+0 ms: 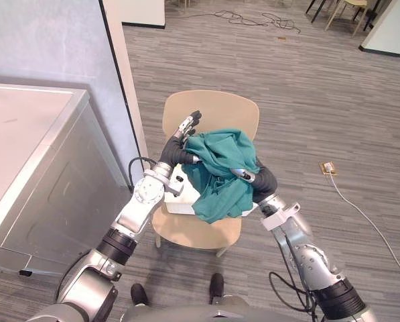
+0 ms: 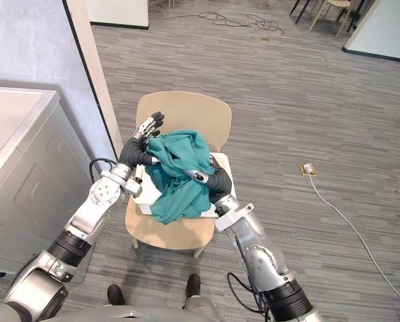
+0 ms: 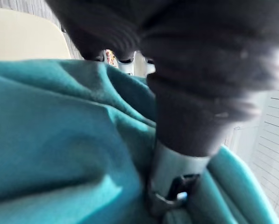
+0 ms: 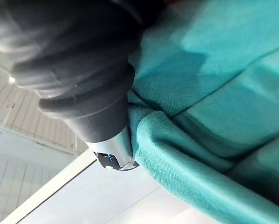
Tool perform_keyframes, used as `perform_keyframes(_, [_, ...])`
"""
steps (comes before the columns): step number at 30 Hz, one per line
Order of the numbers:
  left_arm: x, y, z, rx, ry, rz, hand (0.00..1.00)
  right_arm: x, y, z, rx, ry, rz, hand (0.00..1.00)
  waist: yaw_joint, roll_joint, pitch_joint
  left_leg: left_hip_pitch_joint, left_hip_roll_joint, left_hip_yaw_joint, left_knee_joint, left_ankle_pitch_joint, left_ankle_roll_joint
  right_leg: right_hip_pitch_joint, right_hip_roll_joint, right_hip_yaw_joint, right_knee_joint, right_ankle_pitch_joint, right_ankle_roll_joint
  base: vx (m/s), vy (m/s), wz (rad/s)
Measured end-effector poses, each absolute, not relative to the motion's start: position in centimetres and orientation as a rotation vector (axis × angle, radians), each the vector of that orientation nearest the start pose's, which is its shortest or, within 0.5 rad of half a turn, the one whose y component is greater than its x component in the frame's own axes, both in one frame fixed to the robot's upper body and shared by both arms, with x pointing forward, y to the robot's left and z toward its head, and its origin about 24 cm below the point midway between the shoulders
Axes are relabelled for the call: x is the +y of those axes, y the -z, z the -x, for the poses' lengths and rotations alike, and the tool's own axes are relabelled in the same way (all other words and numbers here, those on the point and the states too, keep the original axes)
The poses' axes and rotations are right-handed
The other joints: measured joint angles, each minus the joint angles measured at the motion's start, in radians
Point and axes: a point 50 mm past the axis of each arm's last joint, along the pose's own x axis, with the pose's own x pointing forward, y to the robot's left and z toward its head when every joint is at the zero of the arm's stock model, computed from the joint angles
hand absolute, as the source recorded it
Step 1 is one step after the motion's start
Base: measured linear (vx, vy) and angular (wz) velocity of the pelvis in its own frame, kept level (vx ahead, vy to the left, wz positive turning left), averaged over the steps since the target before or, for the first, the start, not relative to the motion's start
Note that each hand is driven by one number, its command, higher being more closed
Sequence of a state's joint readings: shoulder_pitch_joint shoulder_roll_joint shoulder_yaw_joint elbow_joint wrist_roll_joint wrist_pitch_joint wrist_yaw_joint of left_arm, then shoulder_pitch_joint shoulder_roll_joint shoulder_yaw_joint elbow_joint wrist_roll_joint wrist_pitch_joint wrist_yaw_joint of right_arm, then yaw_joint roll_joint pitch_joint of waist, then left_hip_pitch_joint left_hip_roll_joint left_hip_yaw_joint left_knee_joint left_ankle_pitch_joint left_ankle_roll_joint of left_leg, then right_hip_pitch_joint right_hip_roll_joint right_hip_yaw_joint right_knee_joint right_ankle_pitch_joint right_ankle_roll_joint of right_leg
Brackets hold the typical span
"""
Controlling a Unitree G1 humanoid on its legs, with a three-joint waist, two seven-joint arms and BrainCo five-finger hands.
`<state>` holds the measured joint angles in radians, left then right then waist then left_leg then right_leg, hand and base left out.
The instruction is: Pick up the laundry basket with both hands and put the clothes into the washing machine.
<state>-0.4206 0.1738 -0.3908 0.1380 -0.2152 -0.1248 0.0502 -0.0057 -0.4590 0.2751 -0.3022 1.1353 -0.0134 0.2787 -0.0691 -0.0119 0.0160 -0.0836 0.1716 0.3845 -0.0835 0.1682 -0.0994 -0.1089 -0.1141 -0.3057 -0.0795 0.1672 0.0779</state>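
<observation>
The laundry basket [image 1: 176, 201] of teal clothes [image 1: 220, 171] sits on a chair [image 1: 213, 107]. The left hand [image 1: 186, 127] is beside it, fingers straight. The right hand [image 1: 246, 176] is at the right edge of the clothes, and I cannot tell its grip. Hold both rims and lift level.

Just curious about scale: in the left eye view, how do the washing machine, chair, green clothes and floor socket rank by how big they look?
1. washing machine, even cut off by the picture's edge
2. chair
3. green clothes
4. floor socket, by far smallest
</observation>
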Motion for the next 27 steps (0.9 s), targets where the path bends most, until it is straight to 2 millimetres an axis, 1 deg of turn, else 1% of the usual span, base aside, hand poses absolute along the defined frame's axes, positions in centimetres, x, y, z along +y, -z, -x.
perform_keyframes(5, [7.0, -11.8, -30.4, -0.317, 0.405, -0.021, 1.00, -13.3, -10.8, -23.2, -0.136, -0.677, -0.730, 1.00, 0.006, 0.002, -0.003, 0.016, -0.002, 0.009, 0.000, -0.004, 0.001, 0.007, -0.001, 0.013, -0.001, 0.001, -0.001, 0.02, 0.001, -0.06])
perform_keyframes(9, [7.1, -11.9, -30.4, -0.323, 0.382, -0.005, 1.00, -13.2, -10.7, -23.1, -0.134, -0.670, -0.738, 1.00, 0.006, 0.003, -0.005, 0.020, -0.004, 0.014, -0.001, -0.013, -0.006, 0.006, -0.002, 0.021, -0.001, 0.000, -0.003, 0.01, 0.003, -0.07])
perform_keyframes(13, [7.0, -11.1, -30.0, -0.307, 0.373, -0.012, 1.00, -12.9, -10.5, -23.1, -0.141, -0.633, -0.784, 1.00, 0.006, 0.006, -0.013, 0.025, -0.004, 0.020, -0.001, -0.014, -0.006, 0.006, -0.002, 0.026, -0.001, -0.002, -0.005, 0.01, -0.005, -0.05])
perform_keyframes(14, [7.1, -10.8, -29.8, -0.298, 0.369, -0.017, 1.00, -12.9, -10.3, -23.0, -0.137, -0.618, -0.796, 0.00, 0.007, 0.006, -0.014, 0.029, -0.004, 0.024, -0.001, -0.016, -0.007, 0.007, -0.002, 0.030, -0.001, -0.002, -0.005, 0.03, -0.003, -0.09])
perform_keyframes(17, [7.3, -10.3, -29.7, -0.287, 0.357, -0.028, 1.00, -12.9, -10.0, -22.8, -0.133, -0.587, -0.820, 0.00, 0.005, 0.006, -0.016, 0.031, -0.005, 0.027, -0.001, -0.016, -0.007, 0.007, -0.002, 0.035, -0.001, -0.001, -0.004, 0.02, -0.002, -0.04])
perform_keyframes(20, [7.6, -10.2, -29.7, -0.284, 0.327, -0.034, 1.00, -13.2, -10.1, -22.9, -0.152, -0.563, -0.824, 0.00, 0.005, 0.006, -0.017, 0.032, -0.005, 0.028, -0.001, -0.016, -0.007, 0.007, -0.002, 0.037, -0.001, 0.000, -0.003, 0.00, 0.000, 0.00])
perform_keyframes(21, [8.1, -10.1, -29.7, -0.282, 0.289, -0.022, 1.00, -13.7, -10.2, -23.0, -0.176, -0.515, -0.826, 0.00, 0.004, 0.006, -0.017, 0.033, -0.005, 0.029, -0.001, -0.016, -0.007, 0.007, -0.002, 0.039, -0.001, 0.000, -0.003, 0.00, 0.000, 0.00])
perform_keyframes(23, [8.5, -10.1, -29.8, -0.280, 0.260, -0.014, 1.00, -14.1, -10.2, -23.0, -0.191, -0.493, -0.802, 0.00, 0.004, 0.006, -0.017, 0.033, -0.005, 0.029, -0.001, -0.017, -0.007, 0.007, -0.002, 0.040, -0.001, -0.001, -0.003, 0.00, 0.000, 0.00])
perform_keyframes(24, [9.0, -10.2, -29.9, -0.284, 0.235, -0.017, 1.00, -14.5, -10.1, -22.9, -0.194, -0.475, -0.773, 0.00, 0.005, 0.006, -0.018, 0.033, -0.005, 0.030, -0.001, -0.017, -0.007, 0.006, -0.002, 0.042, -0.001, 0.000, -0.003, 0.00, 0.000, 0.00])
perform_keyframes(27, [9.6, -10.3, -30.1, -0.286, 0.202, -0.016, 1.00, -14.8, -9.9, -22.8, -0.187, -0.465, -0.750, 0.00, 0.004, 0.006, -0.019, 0.035, -0.006, 0.032, -0.001, -0.017, -0.007, 0.006, -0.002, 0.044, -0.001, 0.000, -0.003, 0.00, -0.002, -0.01])
